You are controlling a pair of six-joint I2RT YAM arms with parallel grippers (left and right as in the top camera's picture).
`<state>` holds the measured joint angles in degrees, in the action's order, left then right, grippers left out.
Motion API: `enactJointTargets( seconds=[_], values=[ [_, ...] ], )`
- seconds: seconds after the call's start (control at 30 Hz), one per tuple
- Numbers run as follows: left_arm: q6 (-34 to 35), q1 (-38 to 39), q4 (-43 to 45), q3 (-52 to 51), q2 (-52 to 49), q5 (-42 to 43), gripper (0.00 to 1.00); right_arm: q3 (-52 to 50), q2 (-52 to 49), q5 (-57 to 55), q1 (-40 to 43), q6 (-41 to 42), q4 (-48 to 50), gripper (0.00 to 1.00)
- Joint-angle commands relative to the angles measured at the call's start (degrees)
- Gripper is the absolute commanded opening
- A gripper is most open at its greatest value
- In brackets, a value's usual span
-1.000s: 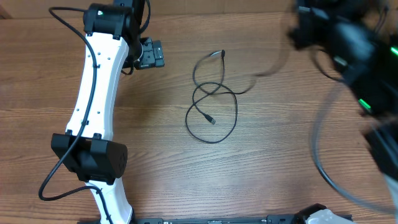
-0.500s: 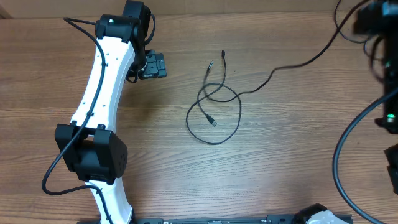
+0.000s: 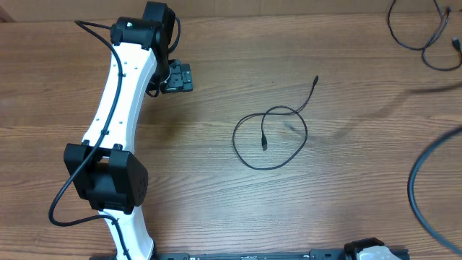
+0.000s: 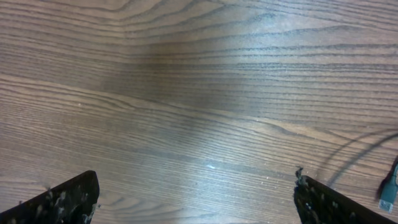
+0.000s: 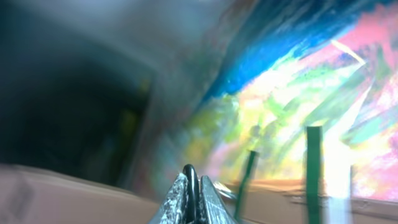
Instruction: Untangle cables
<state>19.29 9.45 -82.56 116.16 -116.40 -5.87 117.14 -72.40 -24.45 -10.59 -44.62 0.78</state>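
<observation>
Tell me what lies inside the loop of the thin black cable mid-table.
Inside the loop of the thin black cable: its own small plug end and bare brown wooden table. Nothing covers the loop from overhead, so nothing there is hidden.

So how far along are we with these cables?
Done: one cable lies alone mid-table, apart from the cords at the top right. In hand: right end effector is shut, grip unclear; left end effector open, empty. Left: that cable's loop crosses itself.

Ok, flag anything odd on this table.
Nothing damaged or spilled. One cable lies in a loose loop mid-table; other cables are bunched at the far right corner, running out of frame, well apart from it.
</observation>
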Motion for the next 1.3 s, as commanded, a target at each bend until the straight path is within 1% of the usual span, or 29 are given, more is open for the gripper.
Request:
enactJointTargets(
  seconds=[0.0,0.07,0.1,0.13,0.23,0.33,0.37,0.43,0.63,0.77,0.9,0.97,1.07,1.13,1.27],
  values=[
    [-0.7,0.2,-0.1,-0.2,-0.5,-0.5,1.00,-0.2,-4.5,2.2,7.4,-3.7,-5.1,0.05],
    [-0.7,0.2,-0.1,-0.2,-0.5,-0.4,1.00,-1.5,-5.9,3.9,11.7,-1.9,-7.9,0.05],
    [-0.7,0.3,-0.2,-0.2,-0.5,-0.2,1.00,-2.8,-6.9,4.4,14.8,3.2,-7.5,0.05],
    [-0.7,0.3,-0.3,-0.2,-0.5,-0.3,1.00,-3.6,-7.6,5.1,16.9,5.9,-7.2,0.05],
    [-1.0,0.3,-1.1,-0.2,-0.5,-0.3,1.00,-4.8,-9.3,8.5,22.2,9.2,-4.8,0.04],
    [-1.3,0.3,-1.4,-0.2,-0.5,-0.3,1.00,-4.8,-10.9,14.1,27.3,9.2,-0.4,0.04],
    [-1.3,0.3,-1.4,-0.2,-0.5,-0.3,1.00,-4.8,-11.3,17.8,29.1,8.3,1.0,0.04],
    [-1.3,0.3,-1.4,-0.2,-0.5,-0.3,1.00,-4.8,-11.8,21.9,31.5,6.8,3.1,0.04],
    [-1.3,0.3,-1.4,-0.2,-0.5,-0.3,1.00,-4.7,-14.5,22.6,40.7,6.5,11.4,0.04],
    [-1.6,0.3,-1.2,-0.2,-0.5,-0.3,1.00,-4.7,-16.4,24.6,46.8,6.4,11.6,0.04],
    [-5.7,0.3,-2.1,-0.2,-0.5,-0.3,1.00,-4.8,-18.6,24.6,51.0,6.6,9.7,0.04],
    [-7.3,0.3,-3.3,-0.2,-0.5,-0.3,1.00,-4.8,-20.0,24.6,53.1,8.4,8.1,0.04],
    [-7.3,0.3,-4.6,-0.2,-0.5,-0.3,0.99,-5.2,-23.2,24.6,56.5,15.0,4.2,0.04],
    [-7.3,0.3,-4.6,-0.2,-0.5,-0.2,0.99,-5.2,-26.0,24.6,58.7,22.6,0.0,0.04],
    [-6.4,0.3,-4.7,-0.2,-0.5,0.6,0.98,-5.2,-33.0,24.6,60.9,44.5,-12.9,0.04]
  ],
)
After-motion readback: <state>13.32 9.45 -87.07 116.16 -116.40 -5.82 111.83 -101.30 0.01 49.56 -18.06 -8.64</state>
